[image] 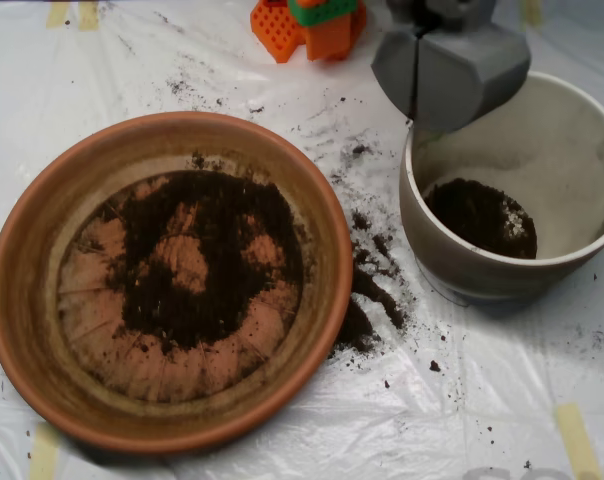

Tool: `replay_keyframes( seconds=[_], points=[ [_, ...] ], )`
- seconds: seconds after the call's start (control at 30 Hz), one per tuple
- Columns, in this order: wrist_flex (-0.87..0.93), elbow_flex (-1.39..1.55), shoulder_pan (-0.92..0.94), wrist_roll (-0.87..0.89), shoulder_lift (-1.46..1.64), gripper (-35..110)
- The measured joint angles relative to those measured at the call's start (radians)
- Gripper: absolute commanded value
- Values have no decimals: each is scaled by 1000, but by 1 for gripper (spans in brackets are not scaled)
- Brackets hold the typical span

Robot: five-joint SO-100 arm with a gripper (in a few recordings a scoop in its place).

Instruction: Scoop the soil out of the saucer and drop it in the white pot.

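Your scoop (450, 72) hangs over the top left rim of the white pot (452, 255), near the top edge of the table (502, 420). Its two grey halves look pressed together, with just a thin dark line between them. I can't see inside it. The soil (207, 255) you want lies down and to the left of the scoop, in the saucer (22, 270) on the left side of the table. It makes a dark ring, with bare clay in the middle. So you will likely need to swing left and toward the bottom edge, past the spilled soil (367, 290) between saucer and pot. Some soil already sits in the pot.
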Motion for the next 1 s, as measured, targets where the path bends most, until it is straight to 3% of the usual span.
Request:
replay_keyframes(
  seconds=[0.07, 0.23, 0.33, 1.0],
  points=[
    [23, -64, -9, 2, -78, 3],
    [58, -123, -21, 0, -181, 31],
    [57, -123, -32, 3, -187, 37],
    [66, -123, 11, 94, -130, 40]
  ],
)
